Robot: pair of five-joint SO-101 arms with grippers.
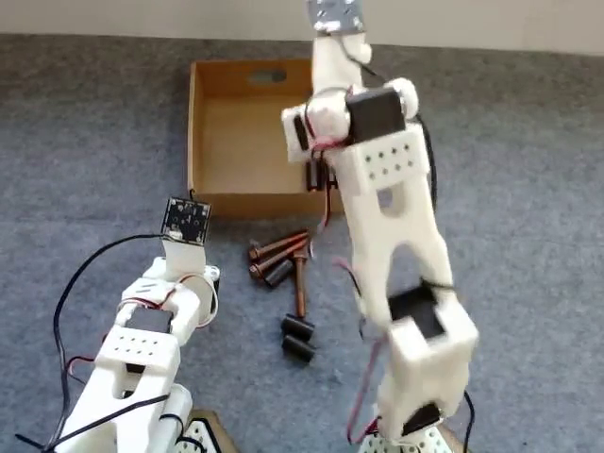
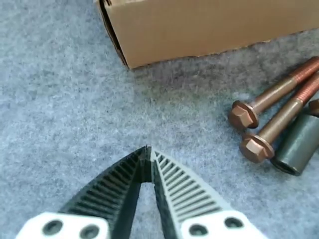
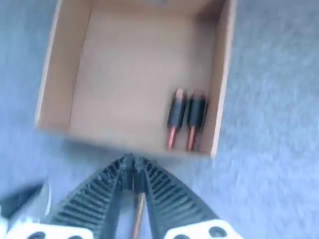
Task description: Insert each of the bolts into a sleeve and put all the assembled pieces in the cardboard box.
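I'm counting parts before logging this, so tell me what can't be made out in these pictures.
High view: the right arm covers part of the cardboard box, hiding anything beneath.
Left wrist view: the picture's edge cuts off a third bolt and part of the sleeve.
Right wrist view: blur; the copper shaft behind the shut right gripper could be held or lying below.

Robotics lab bench: grey felt table (image 1: pixel 85 132), wired arms (image 1: pixel 387 217), pale wall (image 1: pixel 142 14).
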